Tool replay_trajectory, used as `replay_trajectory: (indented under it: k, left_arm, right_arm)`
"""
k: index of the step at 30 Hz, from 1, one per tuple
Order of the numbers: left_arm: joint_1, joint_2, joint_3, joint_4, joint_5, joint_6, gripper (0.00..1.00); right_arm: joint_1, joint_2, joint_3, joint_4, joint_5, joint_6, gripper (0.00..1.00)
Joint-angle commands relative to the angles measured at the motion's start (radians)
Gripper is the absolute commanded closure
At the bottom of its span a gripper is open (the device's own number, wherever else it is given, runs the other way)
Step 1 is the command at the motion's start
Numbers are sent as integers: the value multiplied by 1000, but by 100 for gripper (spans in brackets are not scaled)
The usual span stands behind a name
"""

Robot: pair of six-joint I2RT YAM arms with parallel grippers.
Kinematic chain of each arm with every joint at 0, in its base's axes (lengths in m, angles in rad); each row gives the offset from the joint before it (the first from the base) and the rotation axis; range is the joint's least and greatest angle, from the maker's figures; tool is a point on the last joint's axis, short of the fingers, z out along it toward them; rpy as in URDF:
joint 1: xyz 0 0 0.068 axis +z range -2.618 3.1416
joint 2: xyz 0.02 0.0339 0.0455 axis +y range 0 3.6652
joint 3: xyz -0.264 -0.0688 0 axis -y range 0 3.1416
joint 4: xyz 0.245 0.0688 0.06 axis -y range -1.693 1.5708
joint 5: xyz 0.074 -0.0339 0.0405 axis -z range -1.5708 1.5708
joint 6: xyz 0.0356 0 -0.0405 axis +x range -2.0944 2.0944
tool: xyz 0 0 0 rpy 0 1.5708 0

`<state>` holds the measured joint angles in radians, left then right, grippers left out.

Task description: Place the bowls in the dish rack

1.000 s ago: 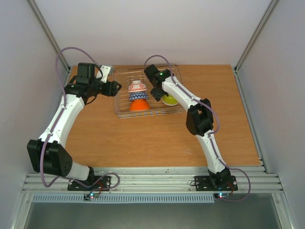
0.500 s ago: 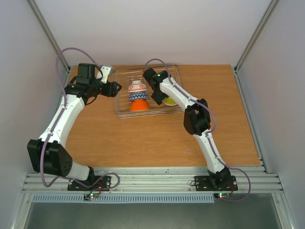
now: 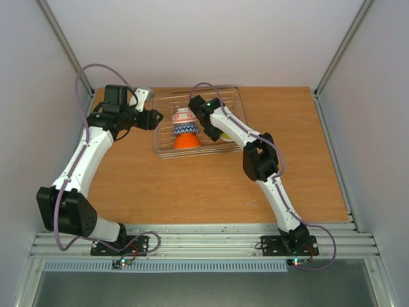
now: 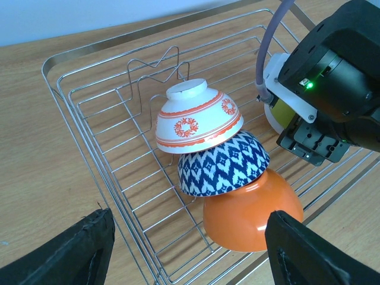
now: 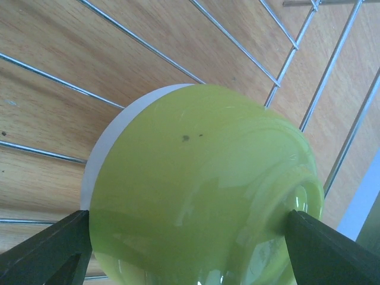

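Note:
The dish rack (image 3: 165, 132) is a wire tray at the back of the table. In it a white bowl with red pattern (image 3: 184, 116), a blue-and-white bowl (image 3: 186, 129) and an orange bowl (image 3: 186, 142) lean in a row, rims down. My right gripper (image 3: 214, 131) is open around the yellow-green bowl (image 5: 202, 190), low over the rack wires (image 5: 237, 53), just right of the row. My left gripper (image 4: 187, 237) is open and empty at the rack's left edge (image 4: 89, 113), facing the orange bowl (image 4: 252, 211). No plain white bowl is in view.
White enclosure walls stand on three sides of the wooden table (image 3: 192, 185). The right arm's forearm (image 3: 239, 131) crosses over the rack's right half. The rack has a raised wire divider (image 4: 157, 68) behind the white bowl with red pattern.
My right gripper has moved down a little around the yellow-green bowl. The left arm has not moved.

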<state>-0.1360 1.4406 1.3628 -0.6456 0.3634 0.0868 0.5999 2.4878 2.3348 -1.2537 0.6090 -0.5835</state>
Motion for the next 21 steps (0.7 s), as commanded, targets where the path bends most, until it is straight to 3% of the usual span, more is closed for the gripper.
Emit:
replay_trajectory:
  k: [1,4,11,21]
  left_arm:
    - [-1,-22,-9,41,11,14,29]
    - [-1,-23,-9,41,11,13,29]
    - [-1,-23,-10,41,12,11,29]
    - [-1,-26,-9,42,14,10,29]
  right_arm:
    - [-9,47,13,-1,47,-13,13]
    - [-9,46,12,0,53,-9,23]
    - [-9,-8,-18,35,69,-2,63]
    - [-4,-89,-60,72,101,2,83]
